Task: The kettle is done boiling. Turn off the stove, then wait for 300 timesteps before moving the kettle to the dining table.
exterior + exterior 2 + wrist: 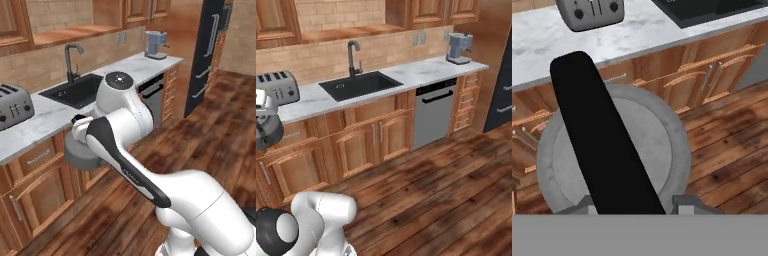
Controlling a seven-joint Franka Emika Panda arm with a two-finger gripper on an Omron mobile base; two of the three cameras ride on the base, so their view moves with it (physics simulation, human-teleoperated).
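The kettle hangs directly below the gripper, carried in the air in front of the wooden cabinets rather than resting on any surface. In the hand view the dark arched handle runs as a broad black band from the upper left down to the lower middle, passing between the two grey finger tips at the bottom edge; the gripper is closed on this handle, and the round grey body of the kettle spreads out on both sides of it. The long axis of the handle thus lies across the line joining the fingers, which is the relation the carry depends on: the load is slung under the hand, and is judged likely to swing if the arm turns sharply. In the left base view the grey body shows beneath the bent forearm, just in front of the cabinet doors and lower than the marble counter. Taking the sink as landmark, the kettle hangs to the toaster side of it and nearer the robot, above the wooden floor; the coffee machine stands at the far end of the counter, well beyond the sink. With the kettle already lifted, the remaining step is judged to be transport to the dining table.
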